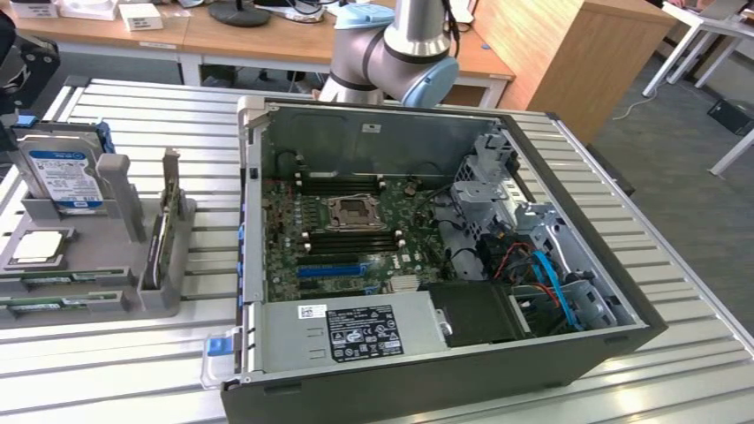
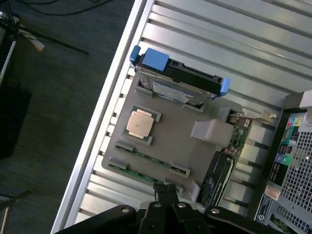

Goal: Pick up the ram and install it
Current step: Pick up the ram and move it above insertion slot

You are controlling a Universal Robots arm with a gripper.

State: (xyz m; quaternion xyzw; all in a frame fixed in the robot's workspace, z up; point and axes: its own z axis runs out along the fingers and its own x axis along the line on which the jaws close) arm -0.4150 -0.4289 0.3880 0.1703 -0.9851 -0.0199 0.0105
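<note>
Ram lies in its grey holder directly beneath our gripper; we see the fingers pressed together, empty.

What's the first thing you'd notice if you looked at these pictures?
The big open dark-grey computer case in the middle, its green circuit board showing, grabs the eye first. Behind it rises the silver and pale-blue robot arm. At the exterior view's left, a grey plastic holder carries a hard drive with a blue-and-white label.
</note>
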